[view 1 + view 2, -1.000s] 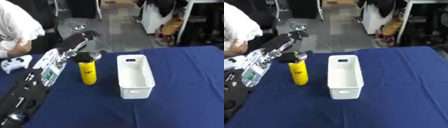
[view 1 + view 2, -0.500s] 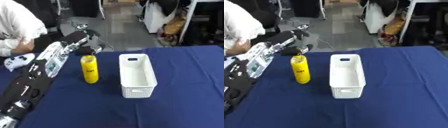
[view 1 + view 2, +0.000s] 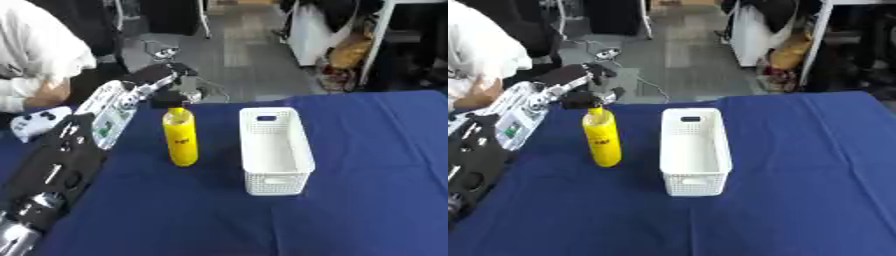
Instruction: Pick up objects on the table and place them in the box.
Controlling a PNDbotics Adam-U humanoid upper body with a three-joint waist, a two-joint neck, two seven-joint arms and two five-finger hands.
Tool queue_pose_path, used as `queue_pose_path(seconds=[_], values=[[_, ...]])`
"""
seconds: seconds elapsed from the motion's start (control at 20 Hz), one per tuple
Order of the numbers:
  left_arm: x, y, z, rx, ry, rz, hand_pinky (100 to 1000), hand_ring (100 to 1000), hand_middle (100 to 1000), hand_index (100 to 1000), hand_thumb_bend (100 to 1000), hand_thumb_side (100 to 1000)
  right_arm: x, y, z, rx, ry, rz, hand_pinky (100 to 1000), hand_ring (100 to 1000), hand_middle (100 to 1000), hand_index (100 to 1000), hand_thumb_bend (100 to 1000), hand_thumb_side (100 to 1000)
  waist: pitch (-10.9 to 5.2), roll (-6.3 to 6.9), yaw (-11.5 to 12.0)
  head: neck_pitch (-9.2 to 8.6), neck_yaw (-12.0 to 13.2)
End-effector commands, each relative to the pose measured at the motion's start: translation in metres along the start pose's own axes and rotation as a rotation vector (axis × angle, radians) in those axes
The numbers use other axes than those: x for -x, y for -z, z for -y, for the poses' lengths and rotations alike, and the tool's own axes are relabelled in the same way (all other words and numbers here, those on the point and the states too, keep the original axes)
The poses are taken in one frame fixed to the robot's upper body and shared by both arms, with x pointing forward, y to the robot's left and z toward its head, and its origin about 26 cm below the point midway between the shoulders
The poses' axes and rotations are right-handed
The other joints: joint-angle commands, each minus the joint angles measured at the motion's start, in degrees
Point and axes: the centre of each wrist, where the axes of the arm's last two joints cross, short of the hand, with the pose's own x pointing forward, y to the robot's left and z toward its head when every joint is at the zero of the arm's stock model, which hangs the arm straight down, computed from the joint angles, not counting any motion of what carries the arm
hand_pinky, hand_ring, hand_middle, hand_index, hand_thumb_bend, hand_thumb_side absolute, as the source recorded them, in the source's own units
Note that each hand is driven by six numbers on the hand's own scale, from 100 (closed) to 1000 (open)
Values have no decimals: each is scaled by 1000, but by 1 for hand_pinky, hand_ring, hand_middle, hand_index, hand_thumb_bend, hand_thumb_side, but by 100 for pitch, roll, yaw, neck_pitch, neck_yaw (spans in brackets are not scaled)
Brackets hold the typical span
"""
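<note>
A yellow bottle [image 3: 181, 140] with a yellow cap [image 3: 169, 103] stands upright on the blue table [image 3: 350, 200], left of centre. My left hand [image 3: 168, 80] comes in from the lower left along a black and silver arm and sits at the bottle's top, fingers spread wide at the cap. To the right of the bottle stands a white perforated box [image 3: 274, 149], long side running away from me, with nothing inside. A narrow gap separates bottle and box. My right hand shows in neither view.
A white game controller [image 3: 35, 123] lies on the table at the far left. A person in a white top [image 3: 35, 55] sits beyond the table's far left edge. Grey floor and clutter lie behind the far edge [image 3: 367, 95].
The whole picture has shifted slightly, so the camera moved. My left hand stays at the bottle's cap, and the bottle still stands in the same spot beside the box.
</note>
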Motion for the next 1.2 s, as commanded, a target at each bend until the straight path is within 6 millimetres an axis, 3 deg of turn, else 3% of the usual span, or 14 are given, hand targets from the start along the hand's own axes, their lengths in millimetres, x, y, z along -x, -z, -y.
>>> queue_pose_path(seconds=[0.05,0.1,0.15,1.2], values=[[8,-4,-20,4,29,-26,659,756,892,957,344,1000,-4,5,2,-11,-1,19,100,215,214,362,155,802,-86,-9,7,-86,-5],[8,-4,-19,19,32,-31,661,758,890,959,352,968,-4,5,2,-11,-1,19,100,215,214,362,157,802,-86,-10,8,-81,0],[9,-3,-17,40,36,-38,678,771,903,966,353,1000,-4,5,2,-11,-1,19,100,215,214,362,155,802,-85,-11,9,-80,3],[20,1,12,210,105,-75,687,795,899,961,404,1000,-4,6,1,-10,16,23,100,216,215,363,154,800,-70,-14,-35,-70,24]])
